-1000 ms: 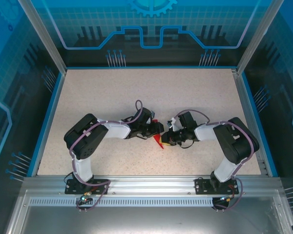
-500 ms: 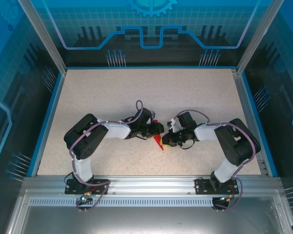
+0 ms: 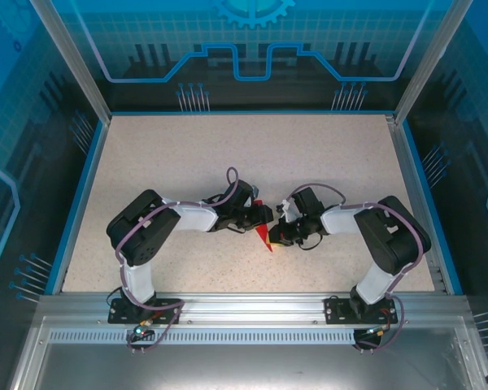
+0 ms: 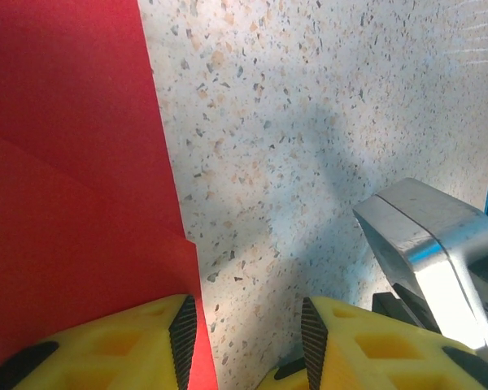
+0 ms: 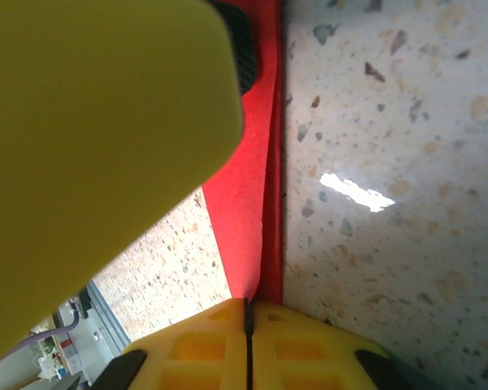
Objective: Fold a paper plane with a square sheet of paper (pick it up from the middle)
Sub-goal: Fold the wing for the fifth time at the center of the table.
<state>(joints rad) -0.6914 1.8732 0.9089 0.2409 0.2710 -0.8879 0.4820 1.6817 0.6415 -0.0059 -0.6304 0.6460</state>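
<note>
Red paper [image 3: 265,237] — folded (pointed), mid-table

My left gripper [image 4: 248,340] stands parted with nothing between, one yellow finger [image 4: 106,345] over the creased red paper [image 4: 65,162], the other above the bare speckled table [image 4: 309,122].

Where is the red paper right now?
Top view: the red paper lies on the table, between the left gripper and the right gripper, which pinches it.

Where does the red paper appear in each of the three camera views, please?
Top external: red paper just below centre, on the speckled table.
Left wrist: red paper covers the left side.
Right wrist: red paper runs as a strip down the middle into the shut right claw.
Shared landmark: the speckled table beside the paper's edge.
</note>
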